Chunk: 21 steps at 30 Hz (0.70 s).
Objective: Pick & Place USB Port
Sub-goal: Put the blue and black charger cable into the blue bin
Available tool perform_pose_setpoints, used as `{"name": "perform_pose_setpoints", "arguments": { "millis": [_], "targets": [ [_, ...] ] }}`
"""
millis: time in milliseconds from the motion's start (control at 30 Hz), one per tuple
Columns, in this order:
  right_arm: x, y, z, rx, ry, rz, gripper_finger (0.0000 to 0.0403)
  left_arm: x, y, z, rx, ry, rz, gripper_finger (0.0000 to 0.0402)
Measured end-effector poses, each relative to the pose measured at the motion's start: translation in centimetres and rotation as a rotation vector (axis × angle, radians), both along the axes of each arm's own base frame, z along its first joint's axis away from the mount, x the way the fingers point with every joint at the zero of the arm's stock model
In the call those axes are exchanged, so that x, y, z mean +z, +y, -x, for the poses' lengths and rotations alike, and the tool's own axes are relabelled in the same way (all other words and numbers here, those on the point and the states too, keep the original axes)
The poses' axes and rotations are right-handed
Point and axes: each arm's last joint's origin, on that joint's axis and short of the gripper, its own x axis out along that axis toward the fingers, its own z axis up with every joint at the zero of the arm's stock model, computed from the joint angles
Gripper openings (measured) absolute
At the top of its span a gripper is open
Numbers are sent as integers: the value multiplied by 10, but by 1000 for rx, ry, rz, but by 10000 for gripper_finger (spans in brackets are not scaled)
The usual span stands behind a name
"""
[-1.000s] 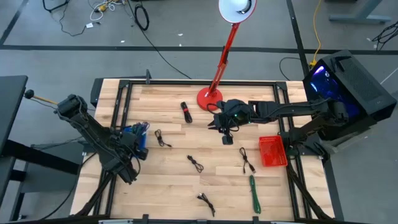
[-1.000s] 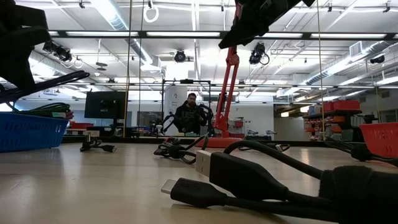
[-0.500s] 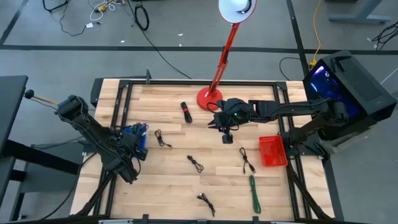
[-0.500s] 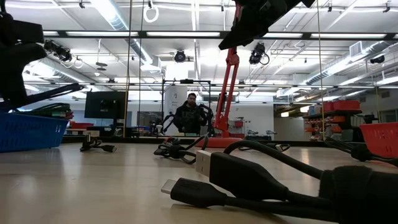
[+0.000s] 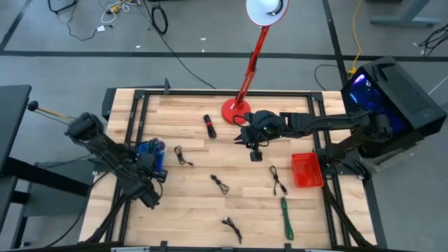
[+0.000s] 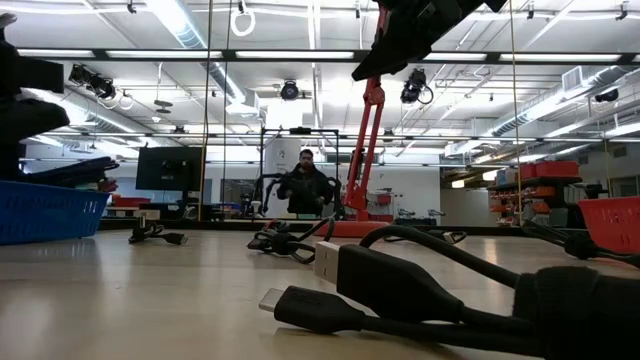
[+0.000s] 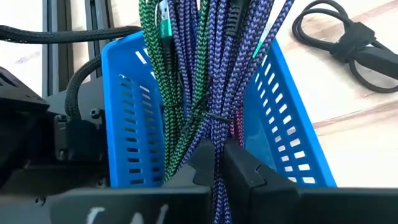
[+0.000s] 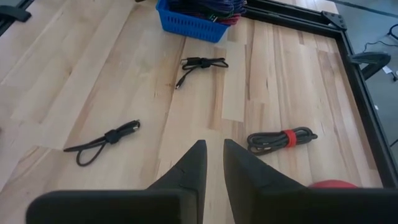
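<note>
My left gripper [image 7: 219,157] is at the blue basket [image 7: 124,118] near the table's left edge [image 5: 149,148] and is shut on a bundle of blue, purple and green braided cables [image 7: 211,74] that reaches into the basket. My right gripper [image 8: 214,155] hangs in the air over the table's middle, beside the red lamp base [image 5: 236,110], slightly open and holding nothing [image 5: 241,140]. Several small black tied cables lie flat on the wood [image 5: 183,155] [image 5: 220,183] [image 5: 278,180], and a green one [image 5: 285,217] lies near the near edge. My left gripper pinches the braided cable bundle between its two fingers at a blue-purple strand [image 7: 217,134], just behind a thin tie around the bundle. The fingers lie across the strands. The far end of the bundle [image 7: 186,37] runs on over the basket; whether it rests inside I cannot tell.
A red basket [image 5: 306,170] stands at the table's right edge. A black cable with a red tie [image 5: 208,126] lies at the far side, another black cable [image 5: 231,227] near the near edge. A black frame [image 5: 224,93] rims the table. A person stands in the room behind [image 6: 305,188].
My left arm has shifted a little toward the near edge and has sunk in the low view, the cable bundle still in its gripper. The person behind the table has moved their arms.
</note>
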Motion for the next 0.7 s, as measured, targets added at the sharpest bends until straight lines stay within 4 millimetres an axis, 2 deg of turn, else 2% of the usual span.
{"name": "perform_pose_setpoints", "arguments": {
  "millis": [100,567,700],
  "targets": [
    [0,0,0,2,1,3,55,-1,1,-2,2,-4,-10,18],
    [0,0,0,2,0,3,55,-1,1,-2,11,-8,-3,120],
    [0,0,0,2,0,3,55,7,1,-3,9,0,-31,146]
  ]
}}
